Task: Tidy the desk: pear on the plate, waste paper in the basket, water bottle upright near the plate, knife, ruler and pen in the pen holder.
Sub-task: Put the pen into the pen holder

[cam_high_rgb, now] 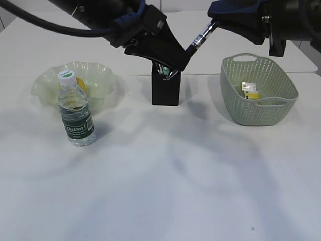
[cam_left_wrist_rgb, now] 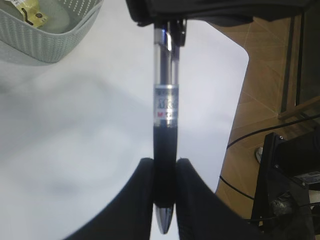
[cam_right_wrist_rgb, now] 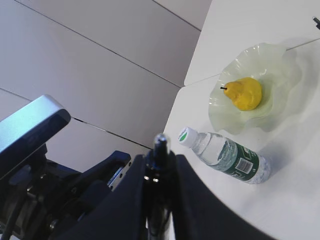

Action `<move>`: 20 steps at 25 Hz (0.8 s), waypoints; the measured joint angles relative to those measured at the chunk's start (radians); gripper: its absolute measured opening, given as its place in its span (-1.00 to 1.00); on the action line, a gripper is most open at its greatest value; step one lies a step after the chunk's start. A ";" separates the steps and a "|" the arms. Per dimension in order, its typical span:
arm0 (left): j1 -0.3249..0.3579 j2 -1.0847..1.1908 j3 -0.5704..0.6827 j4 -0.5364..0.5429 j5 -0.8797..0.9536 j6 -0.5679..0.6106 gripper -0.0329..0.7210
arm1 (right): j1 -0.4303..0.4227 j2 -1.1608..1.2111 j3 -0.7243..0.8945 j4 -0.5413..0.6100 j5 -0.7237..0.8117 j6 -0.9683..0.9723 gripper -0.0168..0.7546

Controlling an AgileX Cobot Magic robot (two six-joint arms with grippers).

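Black rubbery grip section of the pen (cam_left_wrist_rgb: 164,125) is pinched in the left gripper (cam_left_wrist_rgb: 164,200), while the right gripper (cam_right_wrist_rgb: 159,172) is clamped on its clip end, so the pen hangs slanted high above the table. It's light, stiff and smooth-barrelled, so I'd hold the rubber part. Water bottle (cam_high_rgb: 75,114) stands at 5 o'clock of the plate (cam_high_rgb: 100,80); basket (cam_high_rgb: 235,108) is at 3.

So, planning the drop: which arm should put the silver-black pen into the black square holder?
Probably right: the left gripper holds the pen high, about to let go; the right gripper has just gripped its raised end.
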 joint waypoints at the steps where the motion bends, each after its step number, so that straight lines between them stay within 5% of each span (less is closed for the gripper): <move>1: 0.000 0.000 0.000 0.000 0.000 0.000 -0.71 | 0.000 0.000 0.000 0.000 0.000 0.000 -0.73; 12: 0.000 0.000 0.000 0.002 -0.002 0.000 -0.21 | 0.000 0.000 0.000 0.002 0.000 0.000 -0.73; 20: 0.000 0.000 0.000 0.005 -0.002 0.000 -0.06 | 0.000 0.000 0.000 0.003 -0.002 0.000 -0.73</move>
